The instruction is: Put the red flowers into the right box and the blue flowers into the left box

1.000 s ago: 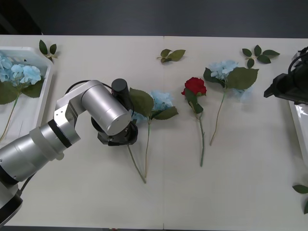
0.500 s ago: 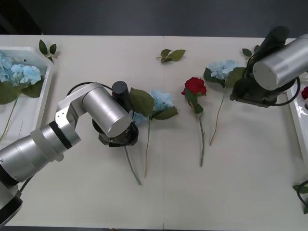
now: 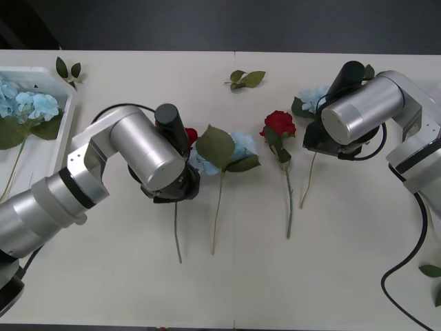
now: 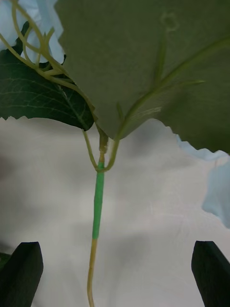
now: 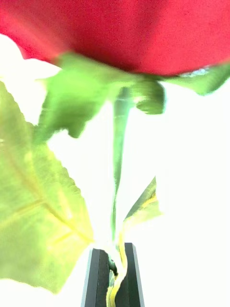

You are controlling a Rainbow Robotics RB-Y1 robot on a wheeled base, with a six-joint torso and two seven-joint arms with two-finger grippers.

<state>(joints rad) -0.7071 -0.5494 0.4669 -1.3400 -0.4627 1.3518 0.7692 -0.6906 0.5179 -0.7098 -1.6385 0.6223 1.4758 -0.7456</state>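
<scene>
Pinching a rose stem, the left gripper (image 5: 112, 278) has its black fingers clamped tight on one of the red flowers (image 5: 124, 33), left of table centre. Over at 2 o'clock, the right gripper (image 4: 115, 273) hangs spread wide over a blue flower's stem (image 4: 98, 206). More blue flowers (image 3: 27, 107) sit in the left box (image 3: 65, 138) at 10 o'clock.

The pale table (image 3: 344, 276) carries red flowers (image 3: 279, 124), blue flowers (image 3: 234, 148) and leaf sprigs (image 3: 247, 78).
</scene>
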